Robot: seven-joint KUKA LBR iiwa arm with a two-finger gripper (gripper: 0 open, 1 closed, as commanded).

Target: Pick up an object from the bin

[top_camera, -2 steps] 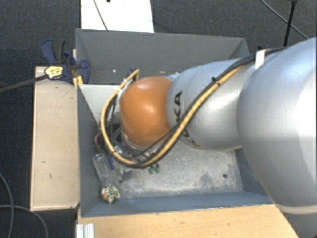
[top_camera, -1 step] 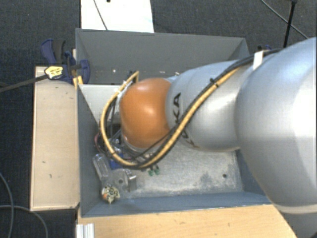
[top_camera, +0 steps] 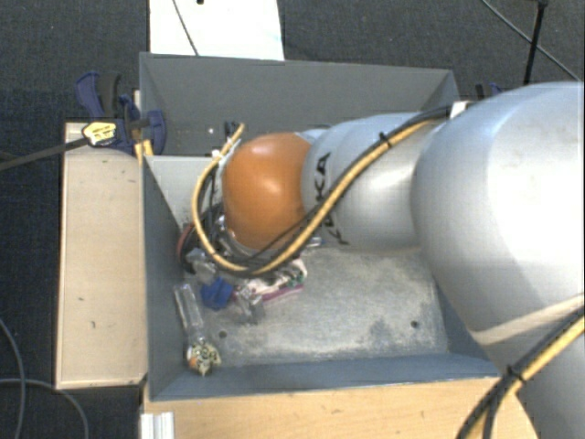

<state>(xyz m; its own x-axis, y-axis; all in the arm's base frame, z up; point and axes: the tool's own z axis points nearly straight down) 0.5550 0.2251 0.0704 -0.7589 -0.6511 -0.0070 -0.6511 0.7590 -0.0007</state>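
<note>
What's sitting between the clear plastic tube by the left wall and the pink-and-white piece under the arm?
The camera view shows a small blue piece and a grey metal piece there.

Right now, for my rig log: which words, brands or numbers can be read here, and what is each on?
"KUKA": black letters running down the silver arm, right beside its orange cover.
The loose things at the left of the bin carry no text that can be read.

The bin (top_camera: 384, 314) holds one clear tube (top_camera: 189, 307), one blue piece (top_camera: 217, 294), one small gold trinket (top_camera: 202, 358) and one pink-and-white thing (top_camera: 277, 284), all at lower left.
</note>
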